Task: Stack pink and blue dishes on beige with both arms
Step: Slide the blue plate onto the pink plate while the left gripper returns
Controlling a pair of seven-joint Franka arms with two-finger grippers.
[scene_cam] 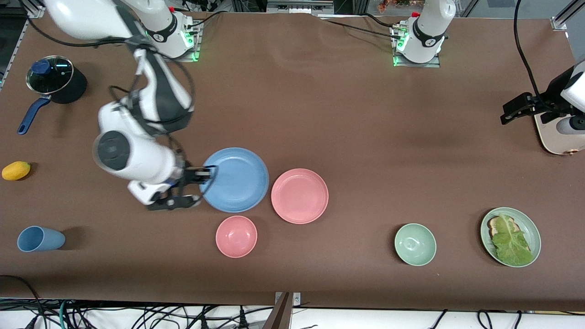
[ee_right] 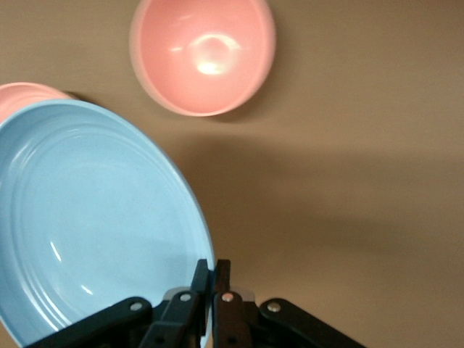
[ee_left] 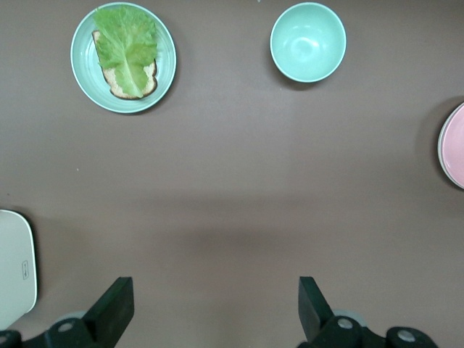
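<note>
My right gripper is shut on the rim of the blue plate, at the edge toward the right arm's end of the table. The plate looks tilted and raised well off the brown table. The pink plate lies flat beside it, toward the left arm's end. No beige plate shows in any view. My left gripper hangs open and empty over bare table at the left arm's end, and that arm waits.
A pink bowl sits nearer the camera than the blue plate. A green bowl and a green plate with lettuce are near the front edge. A pot, yellow fruit, blue cup, white device.
</note>
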